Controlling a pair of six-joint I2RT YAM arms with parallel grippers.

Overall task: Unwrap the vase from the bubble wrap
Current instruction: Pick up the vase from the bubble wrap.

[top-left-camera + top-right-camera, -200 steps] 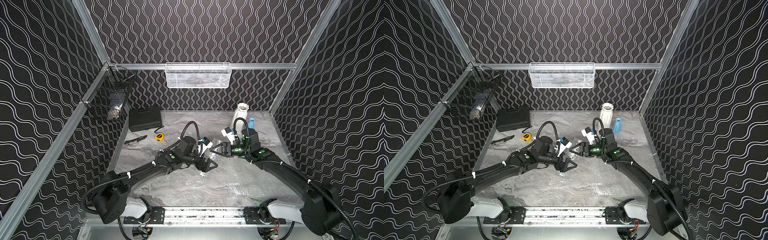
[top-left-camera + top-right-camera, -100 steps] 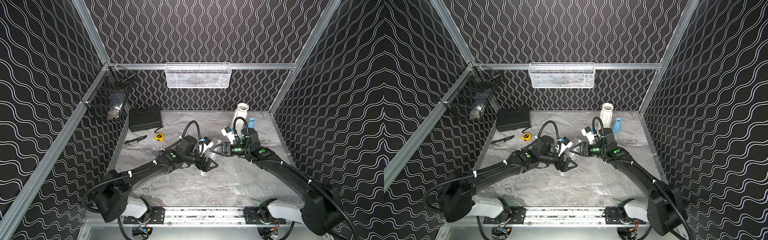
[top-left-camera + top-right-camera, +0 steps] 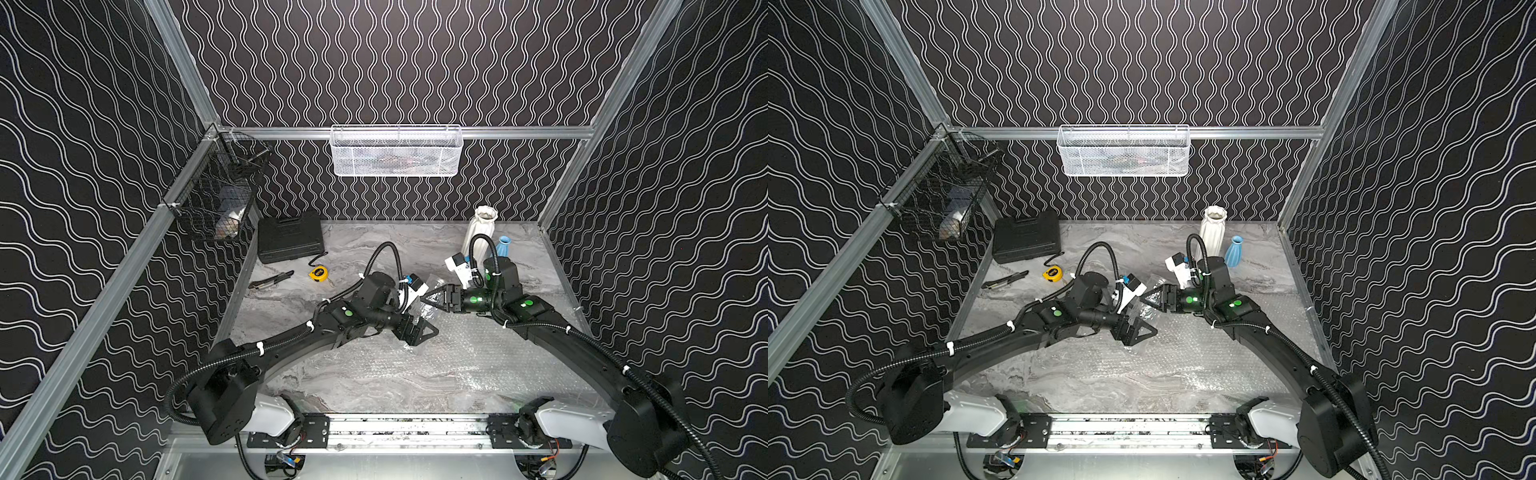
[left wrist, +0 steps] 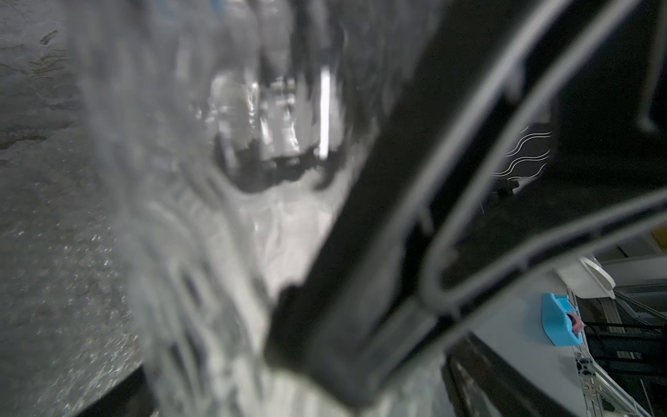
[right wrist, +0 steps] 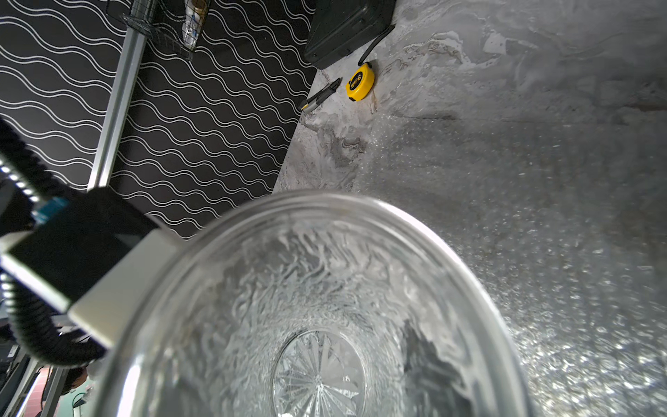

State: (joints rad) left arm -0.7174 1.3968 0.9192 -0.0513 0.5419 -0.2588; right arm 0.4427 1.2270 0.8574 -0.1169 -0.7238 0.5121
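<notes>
Holding vase (image 3: 433, 290) off the worktop (image 3: 374, 253), between both hands, tipped over with the mouth facing right hand (image 3: 428, 298). Judging right hand as clamping it near the mouth and carrying the weight. Not catching any right fingers in the right wrist view, so treating that grip as inference. Spreading left hand (image 3: 423, 334) wide apart just beside the vase, not clamping anything. Probably parking it there as backup for a re-grip.

Leaving wrap (image 3: 478, 361) flat on the worktop under both hands. Seeing none clinging to the glass, so judging the unwrap as essentially done, with set-down pending.

View differences:
- Looking straight down the mouth in the right wrist view (image 5: 317, 325). Getting the cut star base and bare inside there, barely reading as glass in the top views.
- Getting only one blurred finger (image 4: 361, 252) beside glass in the left wrist view, not resolving contact.
- Getting overall layout from both top views only, showing white vase (image 3: 482, 232) and blue vase (image 3: 503, 247) upright at the back, well apart from the hands.
</notes>
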